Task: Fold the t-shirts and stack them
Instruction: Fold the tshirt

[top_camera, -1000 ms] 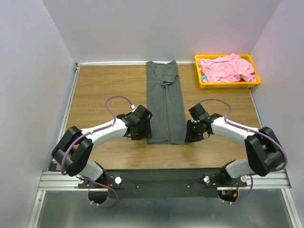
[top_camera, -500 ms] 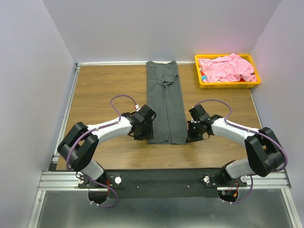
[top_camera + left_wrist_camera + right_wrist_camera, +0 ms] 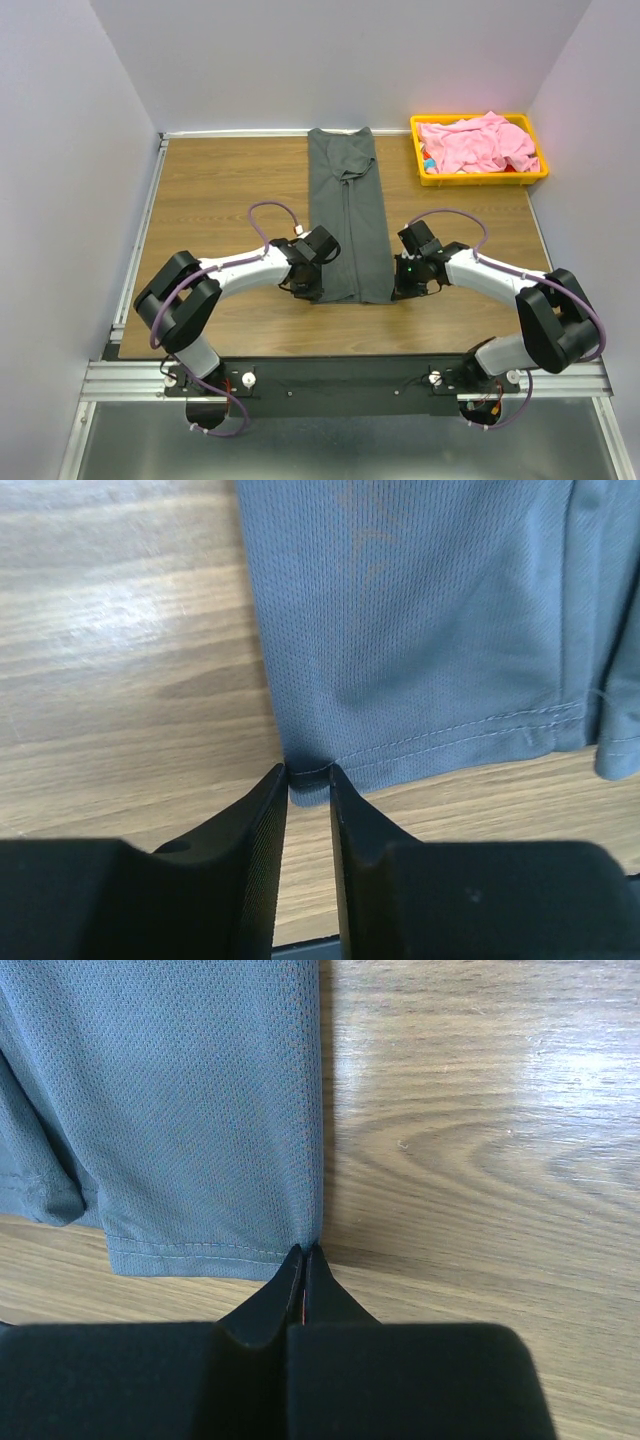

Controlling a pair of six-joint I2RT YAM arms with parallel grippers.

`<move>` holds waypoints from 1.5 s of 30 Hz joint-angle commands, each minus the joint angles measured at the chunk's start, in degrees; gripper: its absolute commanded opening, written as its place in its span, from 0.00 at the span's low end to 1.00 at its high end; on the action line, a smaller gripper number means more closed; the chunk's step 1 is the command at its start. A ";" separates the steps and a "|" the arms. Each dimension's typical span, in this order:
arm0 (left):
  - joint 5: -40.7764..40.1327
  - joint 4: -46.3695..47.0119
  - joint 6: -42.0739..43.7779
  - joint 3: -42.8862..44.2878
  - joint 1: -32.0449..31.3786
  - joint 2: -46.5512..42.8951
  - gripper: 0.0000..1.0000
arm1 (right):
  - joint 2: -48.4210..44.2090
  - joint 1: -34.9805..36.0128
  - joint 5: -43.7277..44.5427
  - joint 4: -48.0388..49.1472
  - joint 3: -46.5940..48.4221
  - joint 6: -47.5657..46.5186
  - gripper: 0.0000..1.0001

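Observation:
The dark grey t-shirt (image 3: 347, 210) lies folded into a long narrow strip down the middle of the table. My left gripper (image 3: 318, 285) is at its near left corner. In the left wrist view the jaws (image 3: 309, 775) stand a narrow gap apart with the hem corner of the grey shirt (image 3: 420, 630) between the tips. My right gripper (image 3: 398, 287) is at the near right corner. In the right wrist view it (image 3: 304, 1252) is shut, pinching the corner of the grey shirt (image 3: 180, 1110). The pink t-shirt (image 3: 475, 143) lies crumpled in the tray.
A yellow plastic tray (image 3: 480, 181) stands at the back right corner and holds the pink shirt. Grey walls close the table in on the left, back and right. Bare wood table (image 3: 220, 190) lies on both sides of the grey shirt.
My left gripper has moved right, from beside the shirt onto its near left corner. My right gripper has stayed at the near right corner.

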 commanded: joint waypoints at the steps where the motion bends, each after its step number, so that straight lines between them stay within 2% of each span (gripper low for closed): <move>1: -2.25 -1.32 -1.12 -0.45 -0.99 1.27 0.31 | 1.72 -0.16 1.41 -1.93 -2.83 -1.60 0.01; 14: -4.44 -2.03 -2.09 -1.94 -2.04 3.47 0.31 | 1.63 -0.07 1.05 -1.76 -3.01 -1.95 0.01; 15: -4.44 -2.03 -2.09 -2.12 -2.13 3.73 0.29 | 1.72 -0.16 1.05 -1.76 -3.01 -1.86 0.01; 16: -4.62 -1.85 -2.09 -2.30 -2.21 3.73 0.17 | 1.63 -0.16 0.97 -1.76 -3.01 -1.86 0.01; 18: -4.88 -1.76 -2.09 -2.38 -2.57 3.56 0.01 | 1.37 -0.16 0.97 -1.76 -3.10 -2.04 0.01; 19: -5.32 -1.59 -2.53 -2.47 -2.92 3.38 0.00 | 1.19 -0.16 0.97 -1.67 -3.27 -2.13 0.01; 25: -4.27 -2.55 -2.62 -4.05 -5.99 2.94 0.00 | -1.53 0.54 -1.23 -2.11 -4.68 -0.90 0.01; 28: -3.31 -3.95 -3.41 -5.19 -8.36 1.01 0.00 | -2.94 3.77 -1.23 -4.12 -4.50 1.38 0.01; 31: -0.76 -7.19 -4.72 -6.86 -12.40 -2.06 0.00 | -2.59 8.17 0.70 -9.83 -2.31 3.49 0.01; 36: 1.35 -12.30 -7.62 -7.66 -18.30 -8.91 0.00 | -5.83 9.60 -2.10 -16.25 -2.30 5.51 0.01; 39: 1.71 -13.01 -7.89 -5.74 -18.39 -11.38 0.00 | -9.17 9.60 -3.16 -17.49 -1.61 6.13 0.01; 41: -0.92 -12.84 -6.84 -3.54 -17.43 -11.47 0.00 | -9.09 9.60 -1.33 -17.84 0.15 5.79 0.01; 45: -1.98 -9.86 -2.10 1.12 -10.68 -9.55 0.00 | -2.00 8.64 4.64 -19.33 9.44 0.70 0.01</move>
